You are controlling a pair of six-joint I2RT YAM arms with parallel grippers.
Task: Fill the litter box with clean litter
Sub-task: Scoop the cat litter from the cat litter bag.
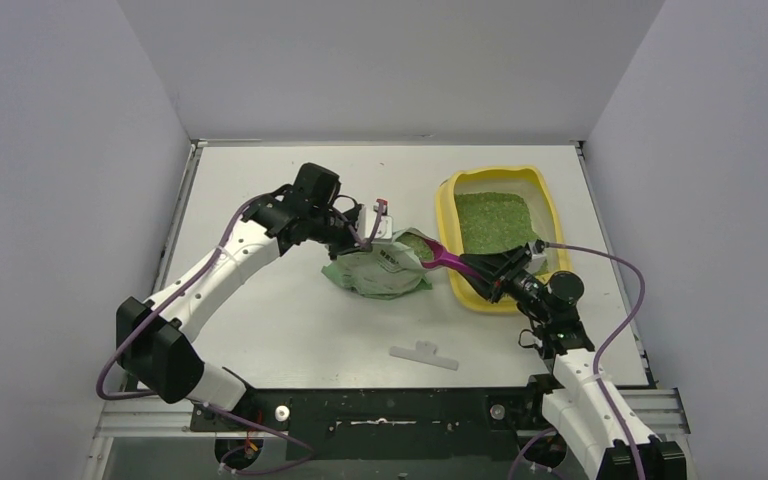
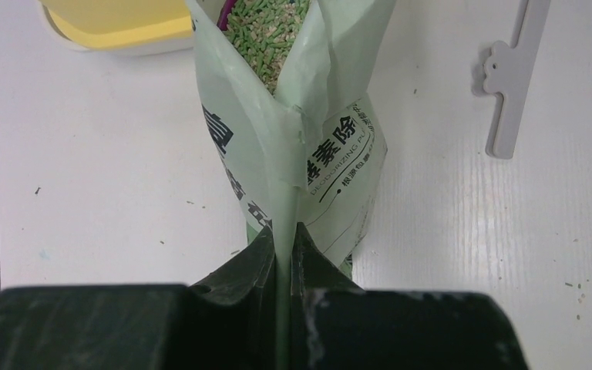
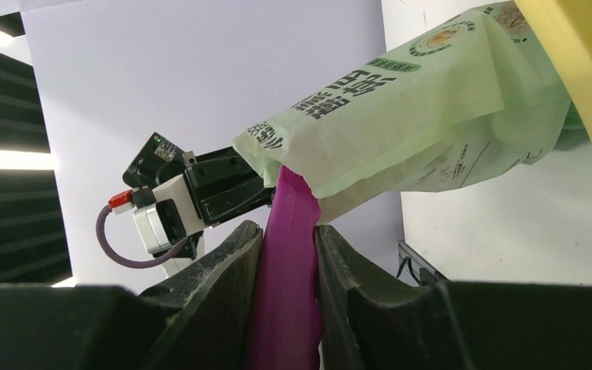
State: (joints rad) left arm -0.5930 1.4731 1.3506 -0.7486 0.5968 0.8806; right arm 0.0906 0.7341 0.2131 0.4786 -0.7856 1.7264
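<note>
Green bag (image 2: pixel 262 154) printed "DEODORIZING" is pinched in left tool (image 2: pixel 283 235), right tool (image 3: pixel 287 231) clamps magenta scoop (image 3: pixel 285 324).

The jaws clamp an edge of the green bag (image 2: pixel 331 162), whose open mouth shows clean litter (image 2: pixel 266 31).

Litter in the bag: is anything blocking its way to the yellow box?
Nothing visible. The scoop in the right gripper reaches into the bag beside the litter, and the box lies just next to the bag; only its rim needs clearing.
</note>
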